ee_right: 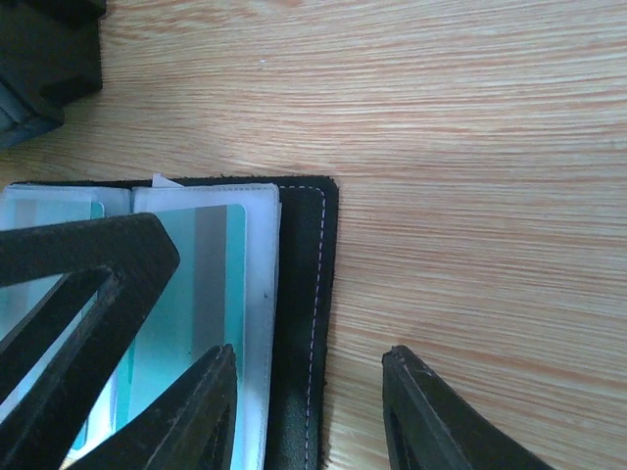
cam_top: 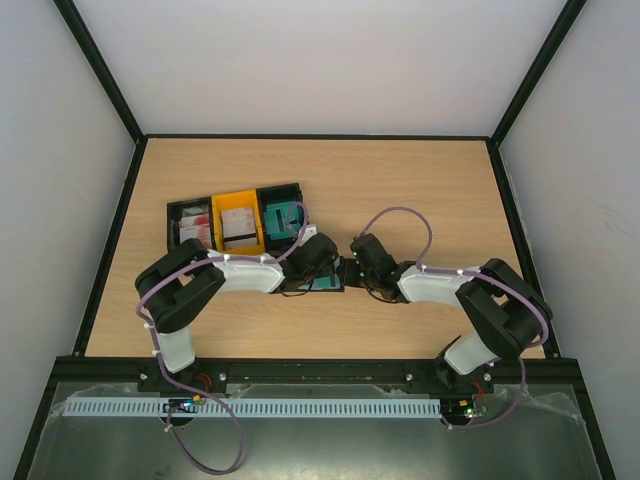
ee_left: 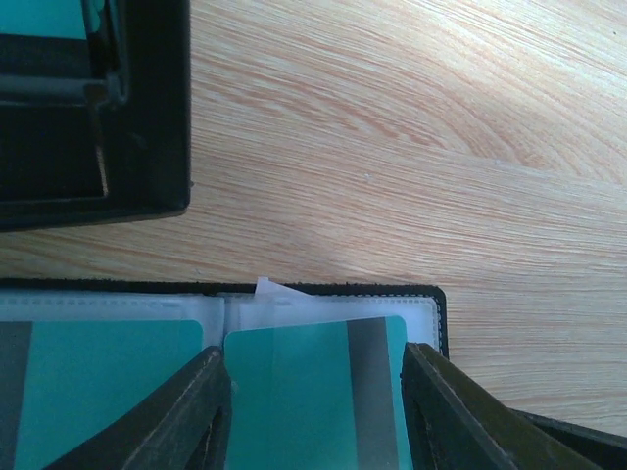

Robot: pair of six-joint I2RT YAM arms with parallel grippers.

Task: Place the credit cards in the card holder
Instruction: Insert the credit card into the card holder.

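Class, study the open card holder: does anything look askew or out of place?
A small white corner pokes above the top edge of the card holder, between its two clear sleeves, like a crooked insert.

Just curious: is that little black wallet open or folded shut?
Open: the card holder lies spread flat, clear sleeves facing up, a teal credit card showing inside.

I see the black card holder (ee_right: 299,313) lying open and flat. Two teal, grey-striped credit cards (ee_left: 294,392) lie side by side on its clear inner pockets.
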